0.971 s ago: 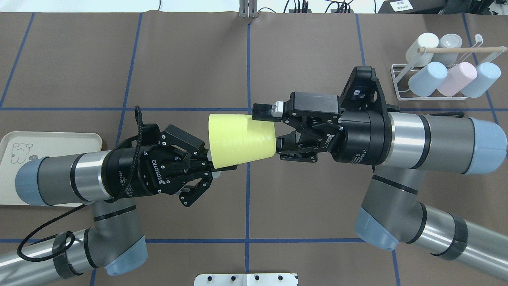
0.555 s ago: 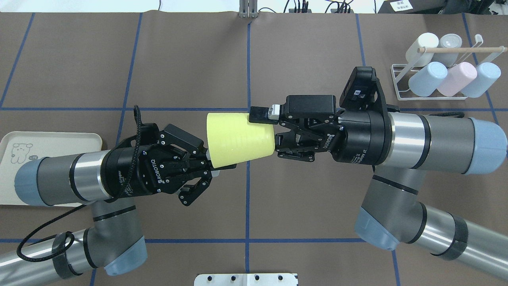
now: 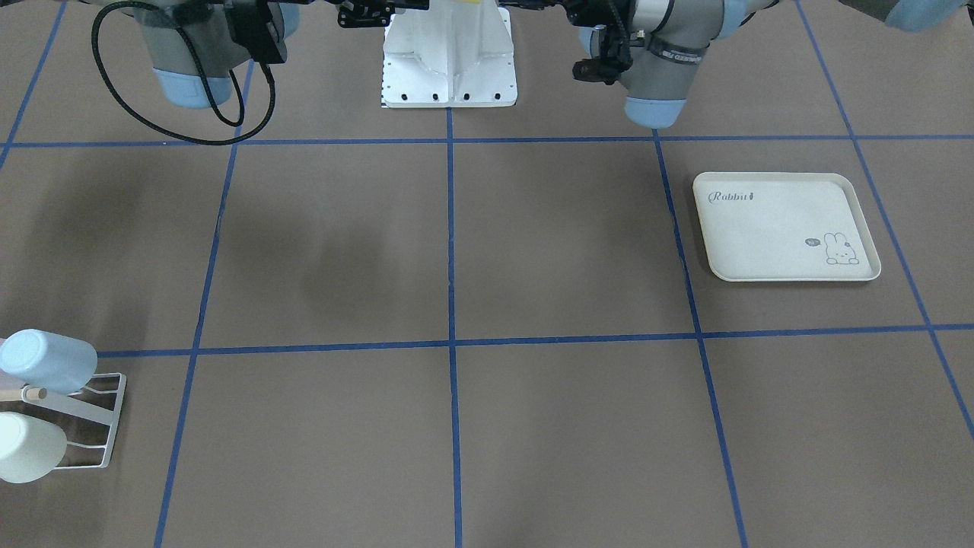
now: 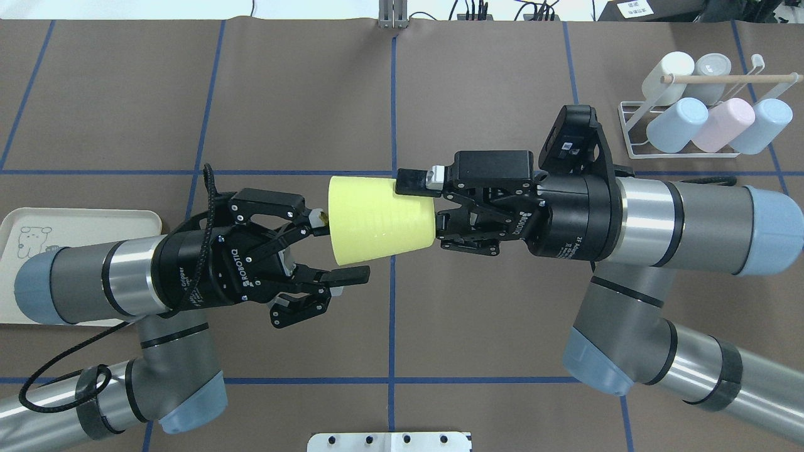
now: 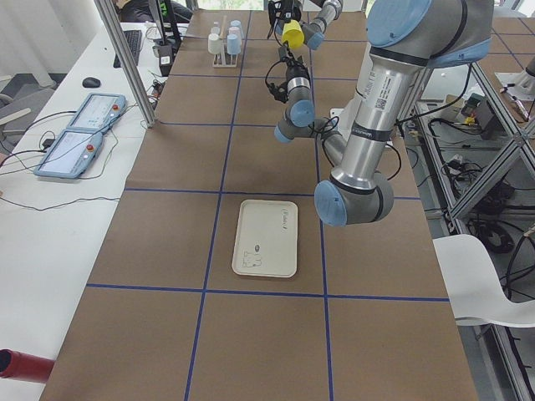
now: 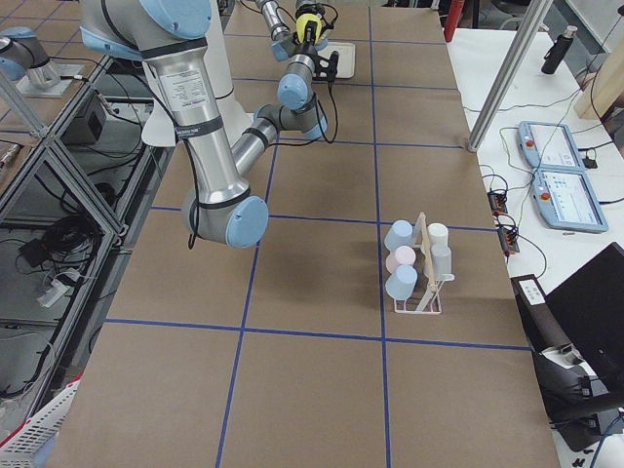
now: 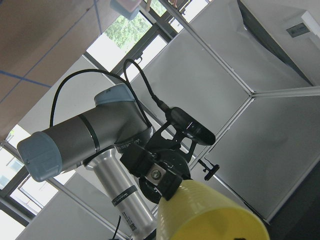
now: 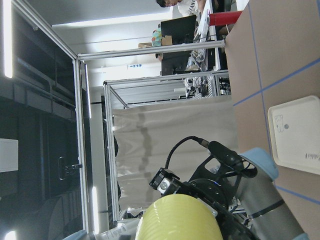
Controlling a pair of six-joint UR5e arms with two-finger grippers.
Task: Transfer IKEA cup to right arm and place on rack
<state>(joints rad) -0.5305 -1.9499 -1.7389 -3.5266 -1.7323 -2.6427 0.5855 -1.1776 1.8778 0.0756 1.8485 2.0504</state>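
IKEA cup [image 4: 380,220] is clamped at its narrow base by the right gripper [image 4: 427,204], jaws closed on it — in mid-air, long axis level, mouth toward the left gripper [image 4: 336,245], whose jaws are spread just beside the rim. The rack [image 4: 628,135] lies in front of the right wrist.

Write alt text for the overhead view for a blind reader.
The right gripper holds a yellow cup by its narrow end; the left gripper is open at its wide end. A rack of cups stands far right.
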